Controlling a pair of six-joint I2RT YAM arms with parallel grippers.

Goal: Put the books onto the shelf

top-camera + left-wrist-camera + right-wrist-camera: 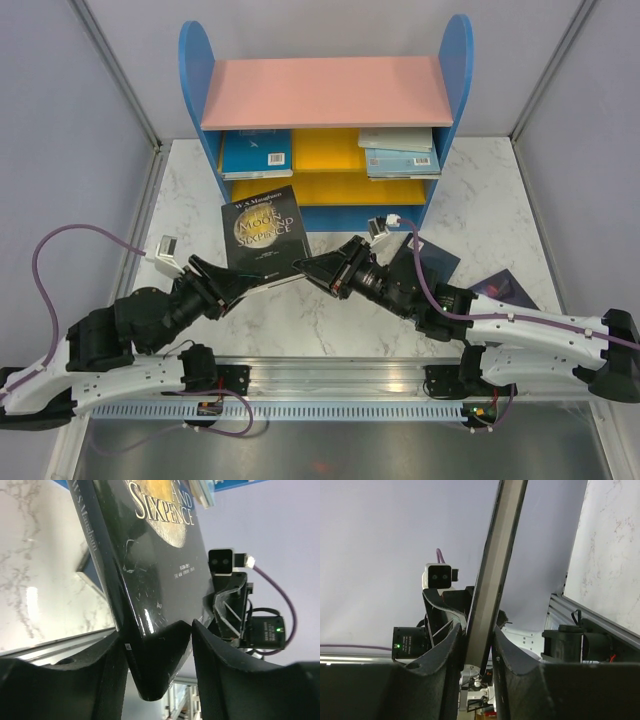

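Gloss likely makes the thin black-and-gold paperback (pixel 262 232) slippery; right tool (pixel 476 628) pinches its edge, left tool (pixel 156 629) straddles a corner, grip unclear.

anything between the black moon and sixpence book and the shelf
Nothing visible. The black book is held in front of the shelf, and the upper compartment's middle is bare between the blue book and the pale blue stack.

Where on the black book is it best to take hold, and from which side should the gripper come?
Grip the bottom edge of the black book, coming from the near side. It is tilted with its top toward the shelf, so that thin lower edge faces the arms; the right gripper pinches there.
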